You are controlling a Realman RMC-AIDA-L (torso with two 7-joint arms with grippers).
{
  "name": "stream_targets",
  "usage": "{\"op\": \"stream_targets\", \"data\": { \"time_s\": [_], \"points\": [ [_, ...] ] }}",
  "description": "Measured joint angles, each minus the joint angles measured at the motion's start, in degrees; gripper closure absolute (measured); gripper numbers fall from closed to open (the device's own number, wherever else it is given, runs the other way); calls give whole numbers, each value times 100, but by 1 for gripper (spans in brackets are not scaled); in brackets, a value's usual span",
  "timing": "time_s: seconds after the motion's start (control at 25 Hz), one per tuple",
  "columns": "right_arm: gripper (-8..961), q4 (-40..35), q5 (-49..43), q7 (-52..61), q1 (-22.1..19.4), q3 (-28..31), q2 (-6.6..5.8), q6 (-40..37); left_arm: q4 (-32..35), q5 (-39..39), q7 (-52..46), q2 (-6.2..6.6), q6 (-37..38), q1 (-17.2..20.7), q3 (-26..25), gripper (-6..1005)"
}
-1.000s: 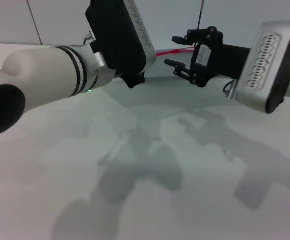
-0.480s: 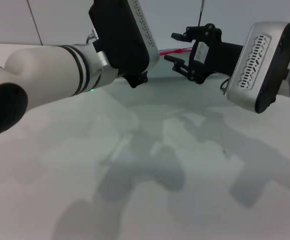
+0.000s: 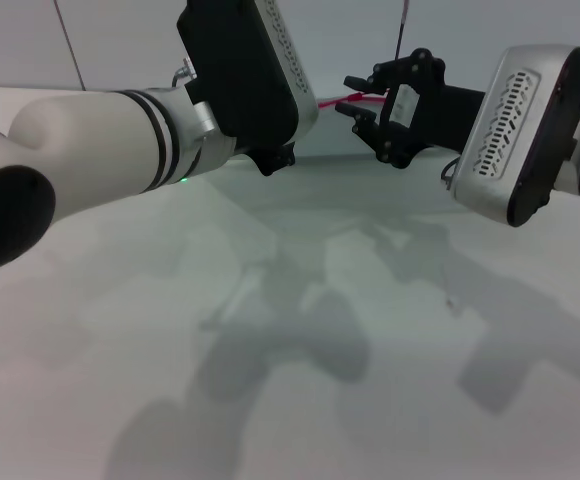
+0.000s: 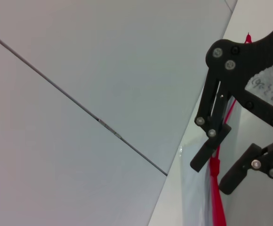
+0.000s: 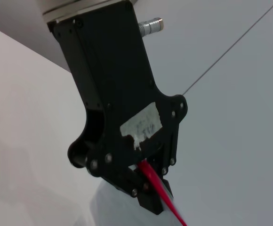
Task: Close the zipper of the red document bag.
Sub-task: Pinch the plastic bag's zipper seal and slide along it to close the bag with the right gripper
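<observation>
A pale wall [image 3: 120, 40] is backing the white desk [image 3: 300, 400]. At upper centre, the left end effector [image 5: 148, 186] is clamping the zipper [image 3: 342, 100]; the right end effector [image 3: 362, 108], jaws apart, is straddling it. The red document bag [image 3: 370, 185] is hanging below. A grip on the slider is judged the next need.

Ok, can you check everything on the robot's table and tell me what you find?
Surface: white table, only arm shadows on the near part.
Job's things: the red document bag hangs above the table; the zipper runs along its edge.
Clutter: nothing seen.
Grippers: left gripper is clamped on the zipper; right gripper has its jaws open, one on each side of the zipper.
Cables: small dark loop by the right wrist, maybe a cable.
Surroundings: plain grey wall with thin seams.
</observation>
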Motion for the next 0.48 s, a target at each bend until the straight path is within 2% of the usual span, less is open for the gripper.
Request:
{"op": "stream_targets", "data": {
  "time_s": [0.04, 0.28, 0.48],
  "points": [
    [735, 1, -5, -1, 0, 0, 0, 1, 0, 0, -1, 0, 0, -1, 0, 946],
    [737, 5, -27, -1, 16, -104, -1, 75, 0, 0, 2, 0, -2, -4, 17, 946],
    [738, 6, -36, -1, 27, -401, -6, 496, 0, 0, 14, 0, -17, -12, 53, 946]
  ]
}}
